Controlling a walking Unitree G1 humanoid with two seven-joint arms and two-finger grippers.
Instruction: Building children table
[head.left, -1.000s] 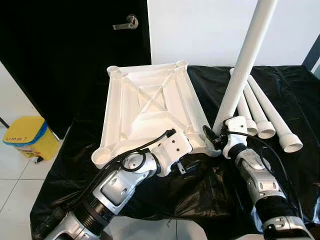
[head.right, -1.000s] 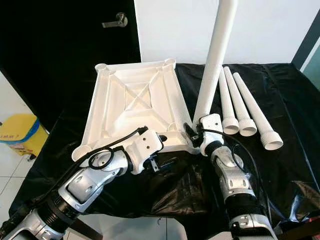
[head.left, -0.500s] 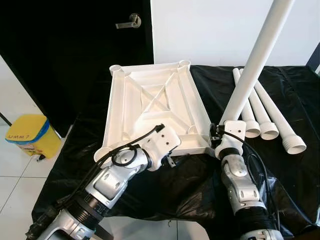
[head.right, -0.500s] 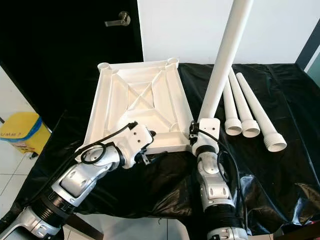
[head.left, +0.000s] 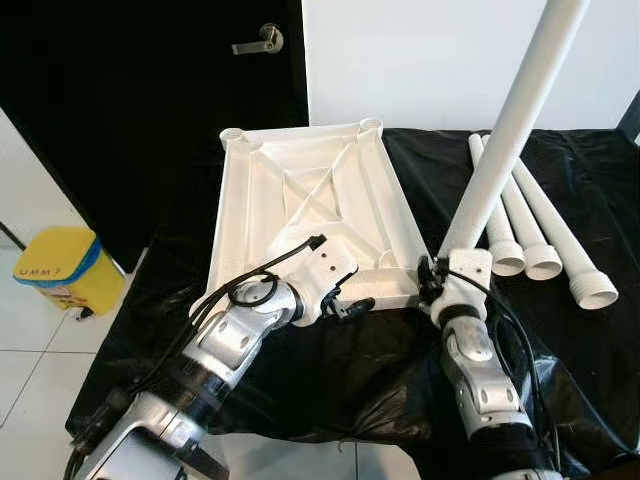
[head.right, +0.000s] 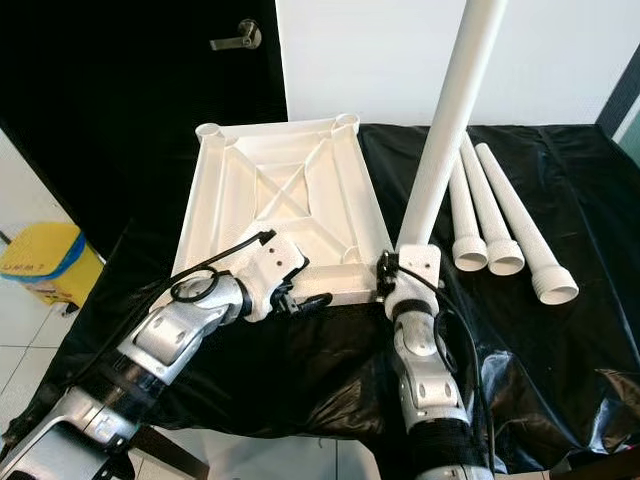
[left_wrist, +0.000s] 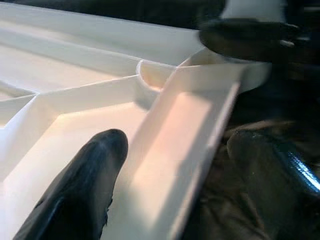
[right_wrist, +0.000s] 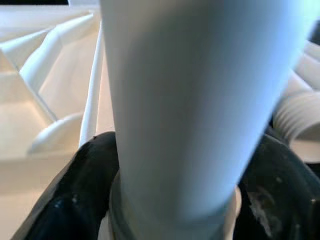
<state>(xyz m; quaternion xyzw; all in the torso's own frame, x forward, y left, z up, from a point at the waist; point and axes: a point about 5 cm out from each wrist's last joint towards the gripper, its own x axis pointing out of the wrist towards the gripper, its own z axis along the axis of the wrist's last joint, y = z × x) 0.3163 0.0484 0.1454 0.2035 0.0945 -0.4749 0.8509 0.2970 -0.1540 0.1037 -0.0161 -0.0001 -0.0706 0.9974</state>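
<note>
The white table top (head.left: 310, 200) lies upside down on the black-covered table, ribs and corner sockets facing up. My right gripper (head.left: 432, 285) is shut on the base of a long white leg (head.left: 510, 130). The leg rises steeply and leans right, with its foot at the near right corner socket (left_wrist: 155, 75). In the right wrist view the leg (right_wrist: 190, 100) stands between the black fingers (right_wrist: 75, 200). My left gripper (head.left: 355, 303) is open at the top's near rim (left_wrist: 190, 140). One finger is inside the rim and the other is outside it.
Three loose white legs (head.left: 530, 220) lie side by side at the right of the table. A yellow bin (head.left: 58, 270) stands on the tiled floor at the left. A dark door with a lever handle (head.left: 258, 42) is behind the table.
My left gripper has moved forward from the black cloth onto the top's near rim. The right gripper has shifted the leg's base closer to the near right corner.
</note>
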